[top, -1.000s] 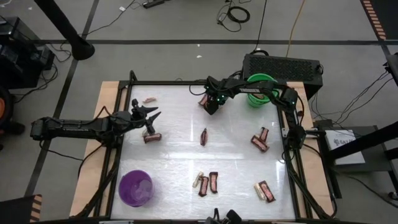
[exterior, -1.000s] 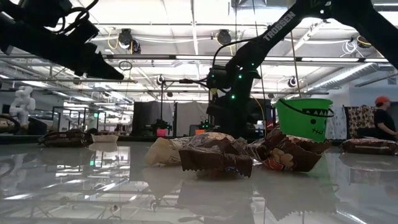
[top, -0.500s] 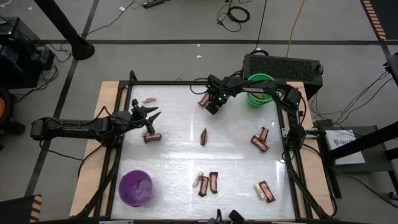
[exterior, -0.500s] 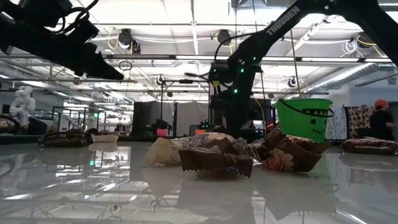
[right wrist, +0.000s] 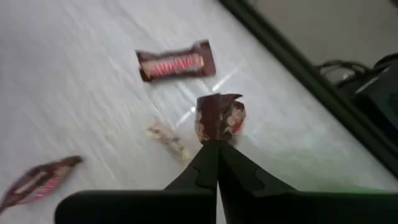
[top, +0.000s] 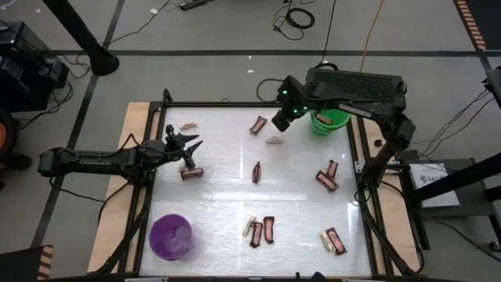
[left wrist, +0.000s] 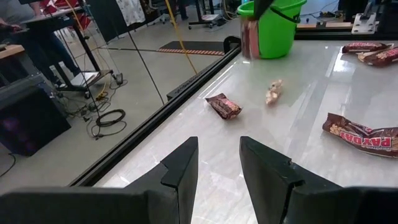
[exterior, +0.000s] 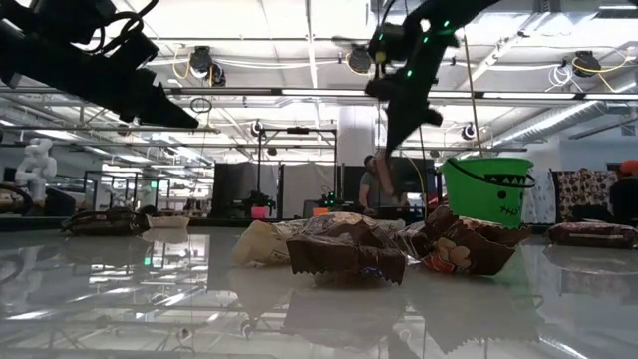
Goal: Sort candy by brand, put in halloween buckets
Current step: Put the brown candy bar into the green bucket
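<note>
1. The right gripper (top: 280,121) hangs in the air above the far edge of the glossy white worktop (top: 227,200), just beside the bright green round plastic bucket (top: 329,121) at the far right corner. Its two dark fingers are pressed together, clamped on the end of a small dark red-brown wrapped candy bar (right wrist: 221,118), which dangles clear of the surface.
2. Beneath that gripper lie another dark red-brown wrapped bar (top: 257,124) and a small pale tan wrapper (top: 273,140), near each other but apart.
3. The left gripper (top: 190,146) hovers near the left edge of the worktop, its fingers standing partly apart with nothing between them. A dark red-brown bar (top: 192,173) lies just beside it, and a pale wrapped piece (top: 188,125) rests by the far left corner.
4. The purple round plastic bucket (top: 171,236) stands at the near left corner.
5. A single dark bar (top: 257,171) lies at the middle of the worktop.
6. A small cluster of dark and pale bars (top: 327,176) lies by the right edge.
7. Two more clusters sit along the near edge: one at its middle (top: 260,230), one toward the near right corner (top: 333,240).
</note>
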{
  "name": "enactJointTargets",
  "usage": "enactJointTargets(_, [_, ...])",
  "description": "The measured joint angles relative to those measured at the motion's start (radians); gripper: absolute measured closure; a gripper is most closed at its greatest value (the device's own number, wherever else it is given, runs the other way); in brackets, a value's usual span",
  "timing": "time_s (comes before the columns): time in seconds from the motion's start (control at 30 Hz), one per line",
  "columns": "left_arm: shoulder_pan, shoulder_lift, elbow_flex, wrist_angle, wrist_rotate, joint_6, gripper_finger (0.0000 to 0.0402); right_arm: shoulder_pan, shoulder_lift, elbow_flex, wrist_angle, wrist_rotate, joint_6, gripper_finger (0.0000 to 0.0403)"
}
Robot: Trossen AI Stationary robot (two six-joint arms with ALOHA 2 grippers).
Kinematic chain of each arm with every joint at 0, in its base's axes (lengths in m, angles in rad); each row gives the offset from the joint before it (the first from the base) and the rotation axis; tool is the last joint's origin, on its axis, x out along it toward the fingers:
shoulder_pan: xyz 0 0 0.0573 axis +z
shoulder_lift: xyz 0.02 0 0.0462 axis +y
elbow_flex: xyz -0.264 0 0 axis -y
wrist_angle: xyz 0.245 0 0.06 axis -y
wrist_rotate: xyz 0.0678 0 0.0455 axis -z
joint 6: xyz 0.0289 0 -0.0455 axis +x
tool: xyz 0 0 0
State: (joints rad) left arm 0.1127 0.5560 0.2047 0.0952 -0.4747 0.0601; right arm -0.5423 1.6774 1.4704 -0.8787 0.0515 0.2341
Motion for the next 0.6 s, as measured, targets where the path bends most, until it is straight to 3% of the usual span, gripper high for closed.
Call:
enactJointTargets(0.13, [0.000, 0.000, 0.000, 0.000, 0.000, -0.001, 0.0274, 0.000, -0.080, 0.000, -0.020, 0.018, 0.008, 0.0402])
enactJointTargets(0.6, [0.000, 0.000, 0.000, 0.001, 0.000, -0.001, 0.0274, -0.037, -0.244, 0.000, -0.249, 0.317, 0.123, 0.0403])
